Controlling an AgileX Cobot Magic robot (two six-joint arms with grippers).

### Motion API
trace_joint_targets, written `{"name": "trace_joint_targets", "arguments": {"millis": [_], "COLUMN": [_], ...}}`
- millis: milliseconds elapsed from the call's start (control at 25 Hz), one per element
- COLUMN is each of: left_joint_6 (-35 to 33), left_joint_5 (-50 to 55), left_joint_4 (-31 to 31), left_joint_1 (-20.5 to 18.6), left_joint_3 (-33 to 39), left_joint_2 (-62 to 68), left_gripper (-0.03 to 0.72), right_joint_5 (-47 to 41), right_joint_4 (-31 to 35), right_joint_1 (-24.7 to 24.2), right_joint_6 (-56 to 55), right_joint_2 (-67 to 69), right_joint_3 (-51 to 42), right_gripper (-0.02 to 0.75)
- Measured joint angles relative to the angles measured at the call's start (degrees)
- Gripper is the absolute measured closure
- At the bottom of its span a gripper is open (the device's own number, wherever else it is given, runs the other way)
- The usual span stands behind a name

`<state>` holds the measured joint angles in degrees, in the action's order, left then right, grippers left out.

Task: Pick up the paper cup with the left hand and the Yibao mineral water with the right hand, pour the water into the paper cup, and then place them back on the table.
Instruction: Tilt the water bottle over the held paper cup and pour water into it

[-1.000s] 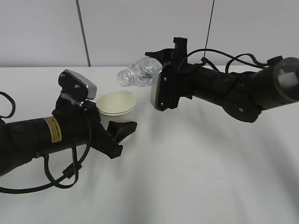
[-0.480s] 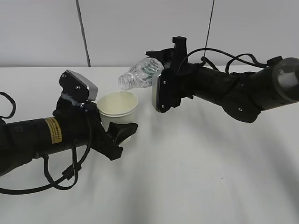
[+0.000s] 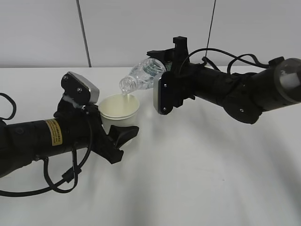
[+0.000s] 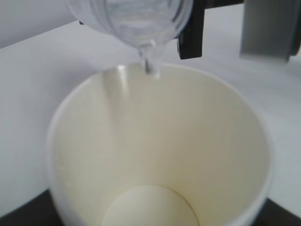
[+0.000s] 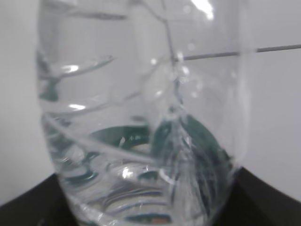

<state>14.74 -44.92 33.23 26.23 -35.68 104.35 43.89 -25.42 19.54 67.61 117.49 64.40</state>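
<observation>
The white paper cup is held above the table by my left gripper, which is shut on its lower wall. In the left wrist view the cup fills the frame with its cream inside. My right gripper is shut on the Yibao mineral water and holds it tilted, neck down to the left, over the cup's far rim. A thin stream of water falls from the neck into the cup. The bottle fills the right wrist view, green label showing through.
The white table spreads under both arms. A grey wall with dark vertical seams stands behind. Loose black cables hang from the left arm near the table's front left.
The bottle has tipped a little further and its neck has come over the cup's rim; water now runs into the cup. The cup has stayed in place.
</observation>
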Motion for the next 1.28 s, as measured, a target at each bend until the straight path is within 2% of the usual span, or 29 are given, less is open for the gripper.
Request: {"name": "trace_joint_targets", "arguments": {"millis": [1280], "left_joint_6": [0.0], "left_joint_5": [0.36], "left_joint_4": [1.65], "left_joint_1": [0.0], "left_joint_3": [0.0], "left_joint_2": [0.0], "left_gripper": [0.258], "right_joint_5": [0.26], "right_joint_4": [0.1], "right_joint_1": [0.0], "right_joint_6": [5.15], "right_joint_2": [0.0], "right_joint_3": [0.0], "right_gripper": [0.272]}}
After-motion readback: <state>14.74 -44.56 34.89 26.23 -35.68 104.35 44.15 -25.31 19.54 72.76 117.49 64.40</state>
